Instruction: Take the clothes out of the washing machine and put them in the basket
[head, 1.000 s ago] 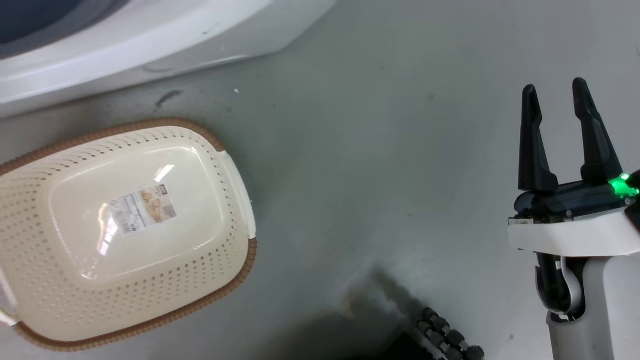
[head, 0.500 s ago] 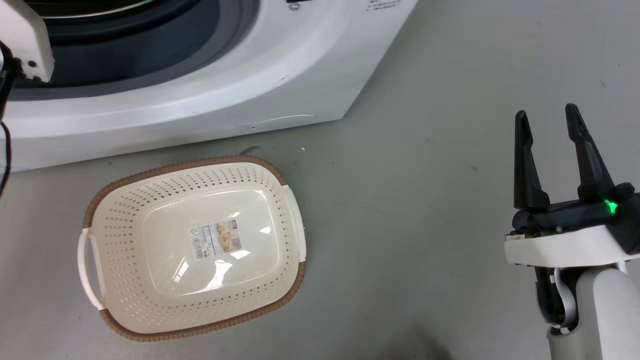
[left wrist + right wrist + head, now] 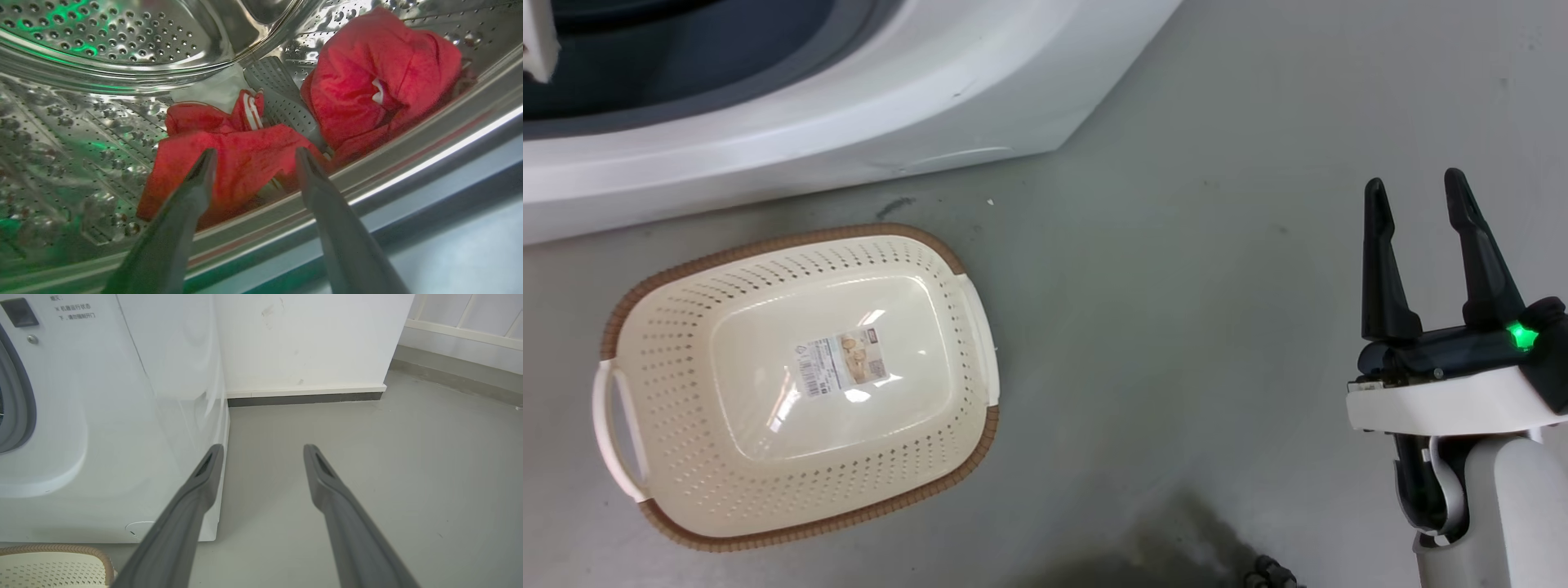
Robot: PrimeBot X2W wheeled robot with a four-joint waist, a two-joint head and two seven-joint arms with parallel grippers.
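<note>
Both bright red soft fabric garments are in the perforated steel drum point(image 3: 102, 36) of the large white front-loading washing machine point(image 3: 849, 139). In the left wrist view the white-striped garment point(image 3: 241, 163) is at centre and the plain red garment point(image 3: 380, 69) is at 2 o'clock, with a grey ribbed paddle point(image 3: 282, 102) between them. The left gripper point(image 3: 254, 152) is spread wide and holds nothing, with its fingertips framing the striped garment; contact cannot be told. The right gripper point(image 3: 1414, 180) is parted too, holds nothing, and is parked at 3 o'clock in the head view. The cream-white oval perforated plastic basket point(image 3: 792, 237) is on the floor at 8 o'clock, just below the machine front. Risks are judged as follows. If only a thin fold is pinched, slippage is likely. If the fingers are driven too deep, the steel wall gets struck. If the cloth is dragged over the drum lip point(image 3: 408, 163), a snag is possible, or a drop short of the basket.
</note>
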